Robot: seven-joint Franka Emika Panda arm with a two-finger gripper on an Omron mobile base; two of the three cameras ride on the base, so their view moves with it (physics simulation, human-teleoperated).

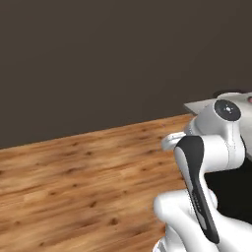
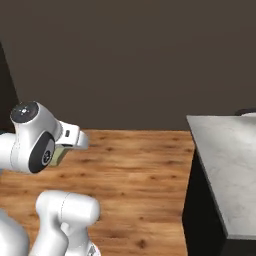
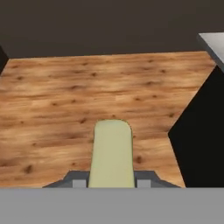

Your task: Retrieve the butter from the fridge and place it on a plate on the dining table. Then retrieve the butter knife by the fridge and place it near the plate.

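Note:
The butter [image 3: 111,153], a pale yellow stick, juts forward from between my gripper's [image 3: 111,183] two dark fingertips, which are shut on its sides. It hangs over the wooden floor. From the right base view, a bit of the butter [image 2: 59,154] shows under the white hand [image 2: 74,138], left of the dining table [image 2: 225,165]. The marble corner of the dining table [image 1: 202,106] also peeks out behind my arm. A sliver of a round, reddish-edged thing [image 1: 249,99] lies on it, perhaps the plate. The fridge and butter knife are out of view.
A plain dark brown wall [image 2: 130,60] closes the far side. Wooden floor [image 1: 74,182] stretches between me and it. The table's dark base [image 3: 201,131] stands close on the right of the hand view.

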